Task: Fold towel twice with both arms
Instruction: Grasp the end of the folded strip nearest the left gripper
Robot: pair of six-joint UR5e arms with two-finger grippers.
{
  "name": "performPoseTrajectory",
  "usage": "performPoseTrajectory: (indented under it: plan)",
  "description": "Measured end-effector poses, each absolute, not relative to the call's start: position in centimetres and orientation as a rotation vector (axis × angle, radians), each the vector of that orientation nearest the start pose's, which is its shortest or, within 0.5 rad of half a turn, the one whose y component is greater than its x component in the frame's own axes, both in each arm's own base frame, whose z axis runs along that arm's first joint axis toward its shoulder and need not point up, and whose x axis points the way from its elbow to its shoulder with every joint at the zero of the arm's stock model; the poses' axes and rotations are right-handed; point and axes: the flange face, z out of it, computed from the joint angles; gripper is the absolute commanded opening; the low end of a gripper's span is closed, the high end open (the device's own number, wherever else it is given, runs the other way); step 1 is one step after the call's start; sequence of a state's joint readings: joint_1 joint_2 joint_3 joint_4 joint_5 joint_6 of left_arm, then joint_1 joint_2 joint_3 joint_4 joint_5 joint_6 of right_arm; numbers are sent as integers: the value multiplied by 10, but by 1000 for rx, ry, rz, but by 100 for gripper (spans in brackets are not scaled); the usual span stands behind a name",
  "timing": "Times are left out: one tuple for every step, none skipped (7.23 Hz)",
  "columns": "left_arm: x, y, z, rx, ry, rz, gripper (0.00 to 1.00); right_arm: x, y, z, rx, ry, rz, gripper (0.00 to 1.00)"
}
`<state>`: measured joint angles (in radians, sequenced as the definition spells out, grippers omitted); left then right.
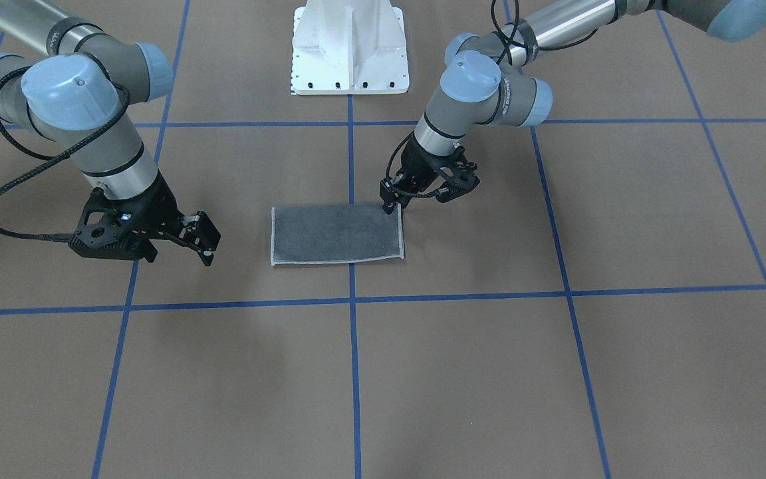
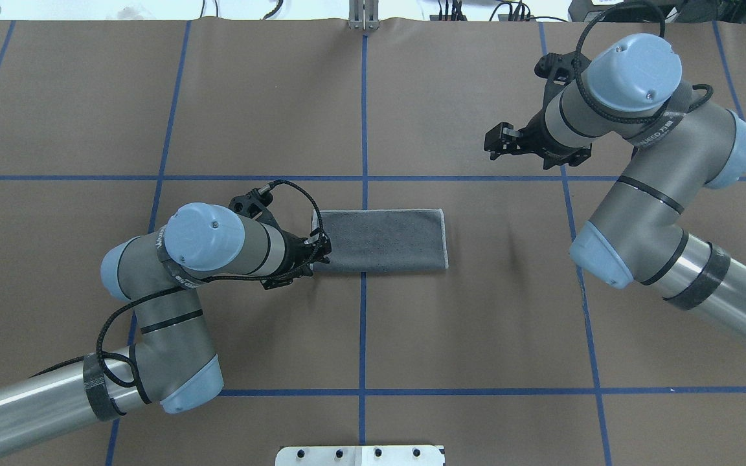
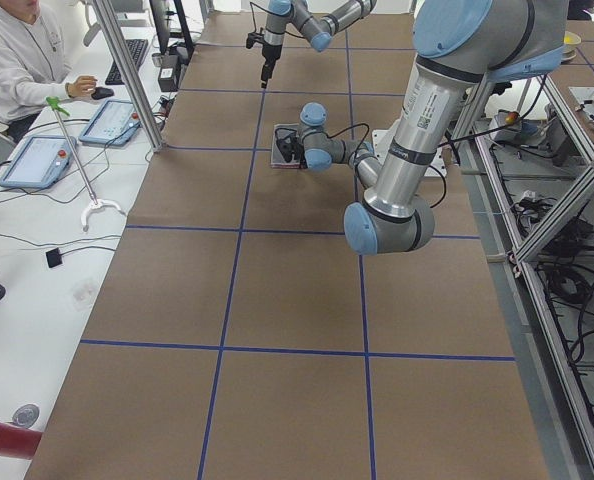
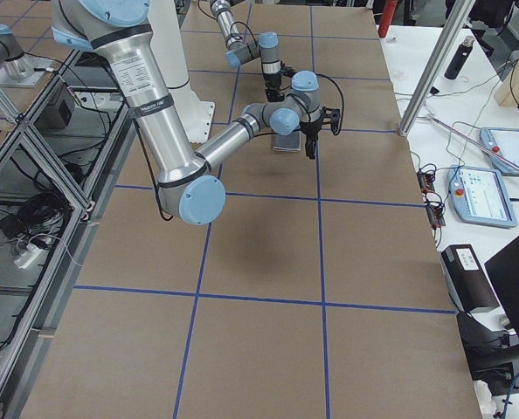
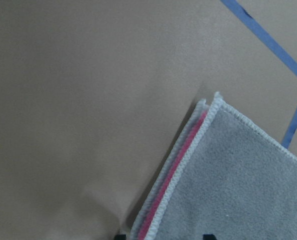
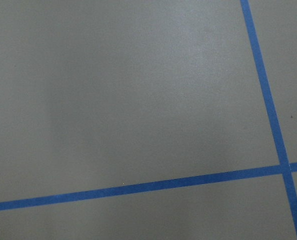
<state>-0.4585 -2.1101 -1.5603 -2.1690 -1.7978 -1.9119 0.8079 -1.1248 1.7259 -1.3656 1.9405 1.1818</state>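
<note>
Towel (image 2: 383, 239) is laid flat at table (image 2: 476, 323) centre across the mid tape line, long axis left-right, grey face up. It reads as folded once already; a pink strip is seen between layers in the left wrist view. L gripper (image 2: 320, 249) is set low at the near-left corner, fingers apparently apart and straddling the edge, nothing clamped yet. R gripper (image 2: 497, 140) is parked far-right, well apart from the cloth, released and empty. Judged step: 2nd fold, left short end over to right. Both layers should be pinched together at the corner, else only the top ply gets lifted. R arm prob needed at the far-left corner. Lift should be kept low, borders aligned before release.
</note>
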Motion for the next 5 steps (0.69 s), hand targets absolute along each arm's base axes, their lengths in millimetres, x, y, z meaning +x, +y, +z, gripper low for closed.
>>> performPoseTrajectory:
  plan:
    - [567, -404, 281, -138, 1150, -582, 38, -373, -531, 316, 161, -858, 243, 100]
    - [567, -404, 281, -138, 1150, -582, 28, -372, -530, 316, 161, -859, 243, 100]
    - [566, -403, 283, -138, 1148, -582, 21, -372, -530, 315, 162, -860, 243, 100]
    - [565, -403, 285, -139, 1146, -582, 17, -371, -530, 316, 161, -860, 243, 100]
    - [564, -402, 285, -140, 1146, -582, 13, -371, -530, 316, 161, -860, 243, 100]
